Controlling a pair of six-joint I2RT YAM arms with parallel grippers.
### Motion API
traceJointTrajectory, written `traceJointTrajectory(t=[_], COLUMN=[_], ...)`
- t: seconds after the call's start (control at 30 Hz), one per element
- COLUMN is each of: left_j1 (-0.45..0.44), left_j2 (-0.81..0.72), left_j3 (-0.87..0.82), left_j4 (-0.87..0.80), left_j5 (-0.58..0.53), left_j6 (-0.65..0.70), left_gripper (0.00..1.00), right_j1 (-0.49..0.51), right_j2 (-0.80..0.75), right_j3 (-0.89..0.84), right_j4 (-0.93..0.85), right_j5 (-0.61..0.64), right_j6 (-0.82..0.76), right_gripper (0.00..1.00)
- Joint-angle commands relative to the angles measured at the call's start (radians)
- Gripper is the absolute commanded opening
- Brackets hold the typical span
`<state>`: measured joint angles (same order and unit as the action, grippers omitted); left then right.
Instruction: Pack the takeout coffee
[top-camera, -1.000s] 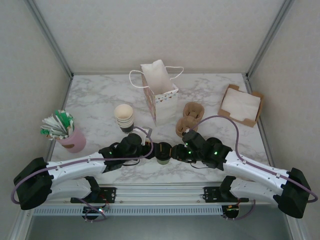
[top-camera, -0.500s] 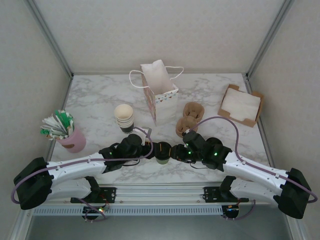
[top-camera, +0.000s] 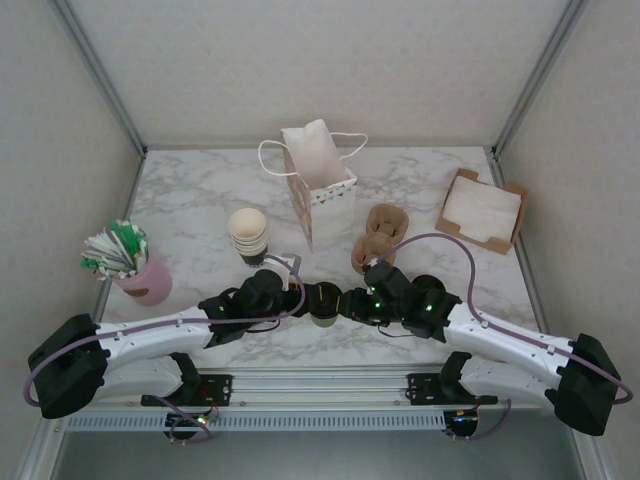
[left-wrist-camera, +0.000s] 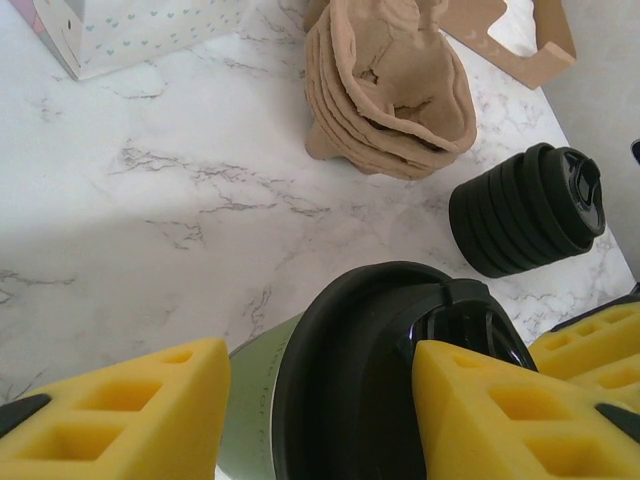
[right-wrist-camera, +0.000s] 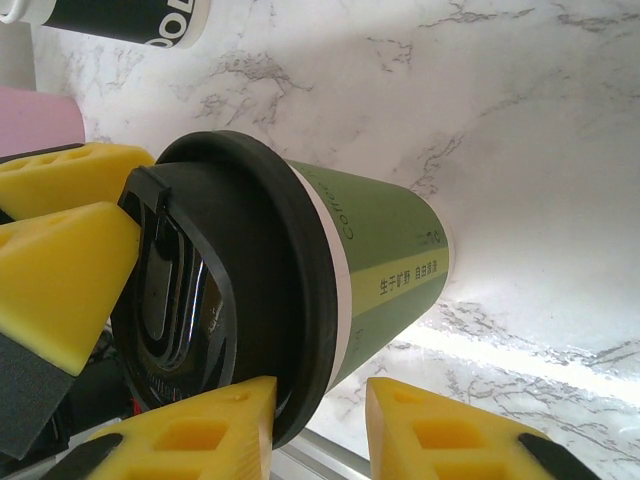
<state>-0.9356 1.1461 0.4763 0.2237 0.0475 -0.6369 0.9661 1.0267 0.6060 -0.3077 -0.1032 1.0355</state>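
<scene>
Takeout coffee (top-camera: 322, 316) upright on counter (top-camera: 190, 200) near front edge, between 2 grippers. Left gripper (left-wrist-camera: 320, 410) about half open, pads (left-wrist-camera: 110, 420) clamped on cup at black lid (left-wrist-camera: 360, 370). Right gripper (right-wrist-camera: 320, 425) narrowly open, straddling lid rim; cannot tell if gripping.

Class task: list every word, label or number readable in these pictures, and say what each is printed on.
"OOL": white letters, cut off by the frame edge, on the dark cup stack.
Green side of the takeout coffee: small print, too blurred to read.
On the paper bag: a pattern, no readable words.
</scene>
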Motion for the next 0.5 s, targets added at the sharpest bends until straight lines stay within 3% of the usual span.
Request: traceJointTrajectory(t=[0.0,0.47], left_j1=[-0.017,-0.017], left_j2=[0.018,0.007], left_j3=[-0.038,-0.042], left_j4=[-0.059,-0.057], left_j5=[-0.003,-0.016], left_j6=[-0.01,-0.018], left_gripper=[0.51,0.51], right_j1=[-0.002,0.022], right_j2=[0.076,0.143], right_j3=[-0.039,-0.005], right_j4=[-0.128,-0.162], right_j5=[0.033,0.075], right_j6=[-0.025,-0.047], right_gripper=[0.28,0.27])
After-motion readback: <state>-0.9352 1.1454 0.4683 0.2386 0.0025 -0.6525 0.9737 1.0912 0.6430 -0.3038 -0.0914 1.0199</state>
